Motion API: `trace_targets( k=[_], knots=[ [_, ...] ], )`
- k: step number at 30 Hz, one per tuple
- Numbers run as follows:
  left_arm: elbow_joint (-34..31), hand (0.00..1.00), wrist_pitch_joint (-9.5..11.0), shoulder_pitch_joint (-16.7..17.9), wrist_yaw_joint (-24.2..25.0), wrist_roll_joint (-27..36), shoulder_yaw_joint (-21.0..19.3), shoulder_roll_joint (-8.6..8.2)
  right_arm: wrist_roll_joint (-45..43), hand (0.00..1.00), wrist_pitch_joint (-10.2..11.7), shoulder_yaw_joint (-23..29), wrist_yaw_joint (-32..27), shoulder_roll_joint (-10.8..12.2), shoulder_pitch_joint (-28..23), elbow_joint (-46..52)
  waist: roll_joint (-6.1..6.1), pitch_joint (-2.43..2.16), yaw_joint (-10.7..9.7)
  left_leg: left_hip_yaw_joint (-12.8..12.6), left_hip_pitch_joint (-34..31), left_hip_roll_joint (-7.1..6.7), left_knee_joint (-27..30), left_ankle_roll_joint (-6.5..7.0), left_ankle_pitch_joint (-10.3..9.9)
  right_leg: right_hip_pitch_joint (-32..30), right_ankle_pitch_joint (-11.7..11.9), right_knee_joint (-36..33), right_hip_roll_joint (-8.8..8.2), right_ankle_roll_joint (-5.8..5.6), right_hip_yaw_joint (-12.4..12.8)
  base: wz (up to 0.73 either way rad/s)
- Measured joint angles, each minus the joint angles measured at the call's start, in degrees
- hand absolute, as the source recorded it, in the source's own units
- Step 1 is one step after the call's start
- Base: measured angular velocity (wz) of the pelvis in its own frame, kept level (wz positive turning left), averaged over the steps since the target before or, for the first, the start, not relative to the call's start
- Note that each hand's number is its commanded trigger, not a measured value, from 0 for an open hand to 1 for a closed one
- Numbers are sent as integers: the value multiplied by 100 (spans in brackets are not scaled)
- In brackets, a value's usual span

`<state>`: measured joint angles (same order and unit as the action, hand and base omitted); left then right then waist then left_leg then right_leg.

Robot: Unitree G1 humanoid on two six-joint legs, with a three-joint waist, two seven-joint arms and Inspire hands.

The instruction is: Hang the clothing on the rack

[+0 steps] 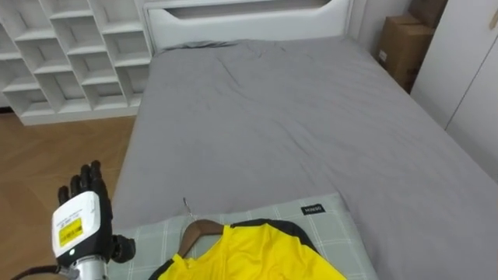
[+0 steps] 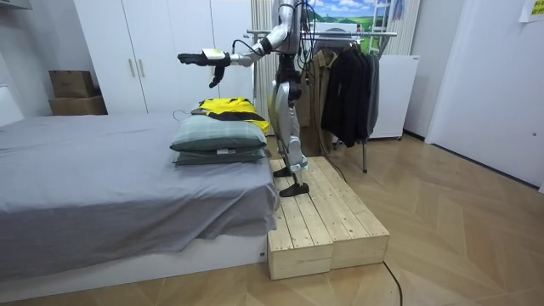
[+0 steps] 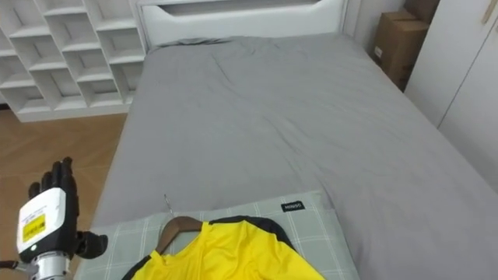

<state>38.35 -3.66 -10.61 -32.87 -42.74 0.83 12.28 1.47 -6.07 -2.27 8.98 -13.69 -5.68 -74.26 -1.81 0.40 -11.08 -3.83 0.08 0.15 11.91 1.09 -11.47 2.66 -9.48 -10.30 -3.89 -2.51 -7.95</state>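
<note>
The bed (image 1: 296, 117) takes up most of the scene. Its grey sheet is smooth and matte, with a few soft creases, and it runs away from the robot to a white headboard (image 1: 249, 19). In the room view the robot stands upright on a low platform of pale wooden slats (image 2: 327, 217) at the near end of the bed. Behind it, a metal clothes rack (image 2: 357, 34) carries dark garments.

Two pillows (image 2: 217, 140) are stacked at this end of the bed, and the upper one has a pale green checked cover. The yellow shirt (image 1: 257, 253) lies spread flat on top. It is a thin, limp fabric with dark shoulder panels, and it is already threaded on a wooden hanger (image 1: 201, 230). One brown, rounded shoulder of the hanger shows beside the collar. A thin wire hook (image 1: 187, 206) sticks out past the collar and points up the bed, away from the robot. The hanger's long axis appears to run across the pillow from side to side, under the shirt's shoulders.

The left robot hand (image 1: 84, 204) is raised with its back to the camera. Its dark fingers are straight and hold nothing. It is well apart from the shirt, out to the left and, by the room view, high above the pillows. From this robot hand the hanger's bare shoulder and the hook lie to the right and below, and they are the parts of the load closest to it. The left arm therefore looks the better placed to reach in. The hard wood or the hook gives a firmer hold than the loose cloth, which would slump and slide.
</note>
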Motion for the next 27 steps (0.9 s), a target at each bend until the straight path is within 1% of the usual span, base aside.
trace_targets(
  k=[1, 3, 4, 6, 8, 9, 10, 12, 14, 18, 20, 21, 22, 24, 25, 27],
  knots=[
    [26, 0, 1, -16, 5, 65, 2, 0, 4, 0, -22, -53, 0, -1, 9, -3, -5, 3, 4, -13, -21, 5, 8, 0, 0, -38, 0, -25, 2, 0, -2, -10],
    [342, 0, 16, -224, 39, 216, 11, 1, 2, 0, -31, -165, 2, 2, 55, -7, -13, 6, 19, -16, -116, 10, 67, 0, 0, -127, 0, -56, 3, 0, 0, -2],
    [545, 0, 17, -385, 104, 259, 9, 9, 2, 0, -24, -205, 7, 5, 90, -16, -18, 9, 23, -15, -179, 11, 92, 0, 0, -180, 8, -63, 3, 13, -2, 0],
    [640, 0, 26, -513, 146, 272, 10, 11, -6, 0, -9, -227, -11, 10, 148, -97, -9, 12, 11, -15, -274, 12, 147, 0, 0, -262, 13, -93, 1, 21, -5, 0],
    [643, 0, 67, -650, 145, 271, 14, 11, -78, 0, 12, -313, -23, 11, 235, -132, 11, 25, 13, -15, -380, 18, 183, 0, 0, -387, 13, -166, -2, 21, -5, 0],
    [670, 0, 121, -755, 144, 271, 15, 11, -144, 0, 21, -335, -32, 14, 273, -133, 26, 36, 18, -15, -461, 20, 206, 1, 1, -465, 13, -195, -2, 21, -6, 0],
    [793, 0, 185, -863, 119, 271, 15, 12, -166, 0, 24, -332, -79, 19, 320, -133, 34, 43, 21, -16, -523, 25, 220, 2, 1, -528, 13, -244, -5, 21, -9, 0],
    [1083, 0, 207, -1044, 90, 407, 61, 11, -167, 0, 32, -337, -207, 21, 451, -128, 40, 49, 3, -13, -629, 27, 262, 2, 1, -606, 15, -245, -4, 25, -8, 0],
    [1357, 0, 242, -1162, 77, 515, 183, 11, -155, 0, 45, -337, -284, 31, 506, -147, 46, 56, 3, -8, -652, 28, 267, 3, 2, -624, 16, -246, -2, 27, -11, 0],
    [1608, 0, 292, -1213, 79, 760, 289, 11, -129, 0, 105, -341, -407, 66, 649, -181, 41, 59, -20, -7, -791, 33, 311, 3, 3, -764, 23, -258, -1, 36, -21, 1],
    [1672, 0, 316, -1258, 83, 1163, 440, 13, -95, 0, 120, -407, -496, 80, 722, -183, 35, 64, -38, 26, -880, 36, 404, 4, 3, -793, 24, -244, -2, 38, -69, 10],
    [1717, 0, 326, -1292, 88, 1239, 469, 18, -90, 0, 123, -431, -518, 86, 741, -187, 29, 68, -42, 37, -896, 36, 419, 4, 2, -798, 24, -239, -2, 38, -80, 11],
    [1749, 0, 327, -1355, 96, 1350, 504, 23, -67, 0, 131, -462, -537, 95, 812, -185, 20, 73, -51, 57, -971, 36, 479, 4, 2, -841, 25, -240, -3, 41, -104, 15],
    [1814, 0, 366, -1526, 110, 1402, 568, 34, 120, 0, 176, -561, -575, 115, 912, -211, -10, 110, -105, 79, -1119, 41, 572, 4, 2, -912, 30, -245, -13, 49, -203, 19],
    [1824, 0, 378, -1548, 116, 1402, 603, 36, 154, 0, 192, -567, -583, 117, 918, -203, -12, 111, -104, 79, -1137, 43, 579, 3, 2, -922, 30, -246, -13, 49, -212, 12],
    [1875, 0, 428, -1628, 186, 1402, 626, 40, 268, 0, 292, -668, -602, 115, 937, -201, -23, 119, -105, 79, -1184, 50, 578, 3, 4, -958, 30, -253, -13, 49, -240, 5]
  ],
)
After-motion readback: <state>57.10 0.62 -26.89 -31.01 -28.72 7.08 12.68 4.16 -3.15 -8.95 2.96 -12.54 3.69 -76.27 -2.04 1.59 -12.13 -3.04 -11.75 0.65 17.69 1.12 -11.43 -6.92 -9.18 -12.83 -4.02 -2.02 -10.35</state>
